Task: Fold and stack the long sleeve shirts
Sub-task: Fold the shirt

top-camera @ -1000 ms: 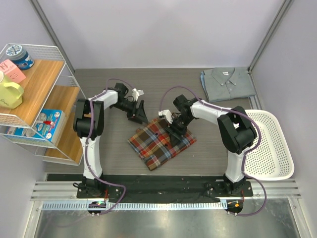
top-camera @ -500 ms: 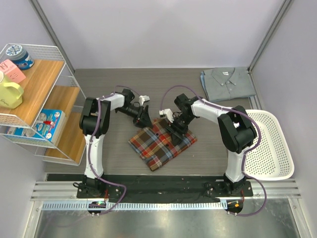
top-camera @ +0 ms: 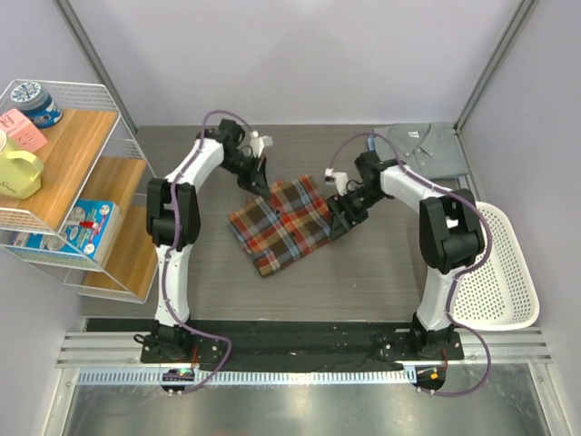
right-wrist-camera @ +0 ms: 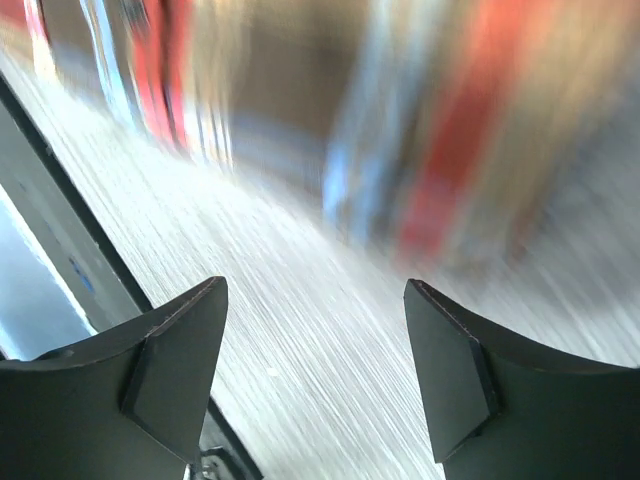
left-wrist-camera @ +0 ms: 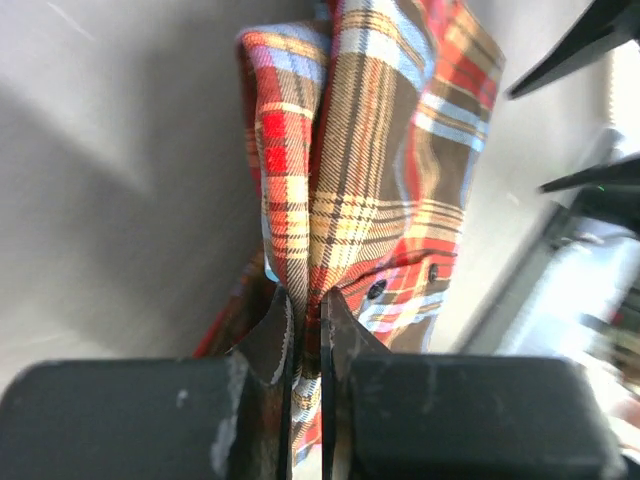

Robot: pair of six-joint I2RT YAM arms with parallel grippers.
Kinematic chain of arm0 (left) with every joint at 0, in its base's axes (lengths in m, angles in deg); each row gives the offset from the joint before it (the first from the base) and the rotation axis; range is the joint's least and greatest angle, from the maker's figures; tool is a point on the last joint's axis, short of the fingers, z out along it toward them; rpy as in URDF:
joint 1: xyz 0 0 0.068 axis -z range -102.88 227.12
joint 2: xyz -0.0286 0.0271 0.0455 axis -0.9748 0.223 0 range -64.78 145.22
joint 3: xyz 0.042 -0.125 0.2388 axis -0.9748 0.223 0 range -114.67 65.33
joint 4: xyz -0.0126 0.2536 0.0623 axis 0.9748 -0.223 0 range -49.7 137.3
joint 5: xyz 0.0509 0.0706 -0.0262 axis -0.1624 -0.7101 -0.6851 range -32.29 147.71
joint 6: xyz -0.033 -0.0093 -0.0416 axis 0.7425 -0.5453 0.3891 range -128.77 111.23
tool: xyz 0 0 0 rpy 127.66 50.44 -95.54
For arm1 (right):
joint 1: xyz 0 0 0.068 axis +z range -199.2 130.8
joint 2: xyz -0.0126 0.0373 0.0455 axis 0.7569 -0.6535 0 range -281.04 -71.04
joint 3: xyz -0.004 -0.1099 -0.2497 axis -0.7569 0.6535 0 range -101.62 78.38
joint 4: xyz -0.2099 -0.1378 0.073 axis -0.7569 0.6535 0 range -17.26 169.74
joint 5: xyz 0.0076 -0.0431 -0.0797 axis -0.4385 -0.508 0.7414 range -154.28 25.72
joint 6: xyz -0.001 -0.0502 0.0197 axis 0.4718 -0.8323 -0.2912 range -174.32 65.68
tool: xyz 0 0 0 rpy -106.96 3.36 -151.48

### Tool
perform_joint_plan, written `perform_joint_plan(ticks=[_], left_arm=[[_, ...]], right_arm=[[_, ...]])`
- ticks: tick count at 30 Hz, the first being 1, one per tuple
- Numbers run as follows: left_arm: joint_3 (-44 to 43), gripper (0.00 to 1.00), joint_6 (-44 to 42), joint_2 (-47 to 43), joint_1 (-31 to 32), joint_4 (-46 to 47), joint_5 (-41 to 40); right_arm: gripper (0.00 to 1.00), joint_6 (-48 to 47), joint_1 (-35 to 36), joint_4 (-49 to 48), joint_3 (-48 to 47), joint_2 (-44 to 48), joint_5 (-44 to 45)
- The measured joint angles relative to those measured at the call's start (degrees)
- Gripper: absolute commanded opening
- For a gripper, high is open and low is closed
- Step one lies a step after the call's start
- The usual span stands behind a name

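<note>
The plaid flannel shirt (top-camera: 281,225) lies folded in a rough square at the middle of the desk (top-camera: 209,277), turned cornerwise to the edges. The left gripper (top-camera: 259,179) is at the shirt's far corner. In its wrist view, the jaws of the left gripper (left-wrist-camera: 305,305) are shut tight on a bunched fold of the plaid cloth (left-wrist-camera: 350,180), which rises in a ridge between them. The right gripper (top-camera: 343,209) sits at the shirt's right-hand edge. Its wrist view is blurred, but the jaws of the right gripper (right-wrist-camera: 312,290) stand wide apart with nothing between them, over bare desk with the plaid just beyond. The plain grey-blue shirt (top-camera: 434,150) lies folded, collar showing, in the far right corner of the desk, partly behind the right arm. A white mesh basket (top-camera: 531,304) sits along the right edge, and a wire and wood shelf rack (top-camera: 68,182) stands off the left side.
</note>
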Motion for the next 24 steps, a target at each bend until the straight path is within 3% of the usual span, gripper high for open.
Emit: perform_joint_plan(ticks=[6, 9, 12, 16, 21, 24], left_arm=[[-23.1, 0.00, -7.0, 0.2, 0.4, -9.6, -14.8], [-28.0, 0.00, -13.4, -1.7, 3.4, -11.1, -24.6], [-21.6, 0.00, -20.5, -7.1, 10.7, -10.4, -35.3], [-6.1, 0.00, -25.4, -12.4, 23.1, -5.7, -45.6], [9.4, 0.00, -21.6, -11.6, 34.1, -1.4, -49.5], [12.7, 0.00, -17.1, -10.8, 38.8, -0.9, -49.9]], right_arm=[[0.78, 2.5, -9.6, 1.2, -0.1, 2.6, -1.8], [0.78, 3.3, -11.8, 1.5, -0.1, 4.0, -3.1], [0.78, 4.2, -13.4, 1.8, 0.0, 4.6, -4.6], [0.78, 5.0, -15.1, 1.9, 1.1, 4.6, -5.9], [0.78, 5.6, -16.9, 2.1, 2.4, 4.6, -6.7], [0.78, 5.7, -17.6, 2.1, 3.8, 4.6, -6.6]])
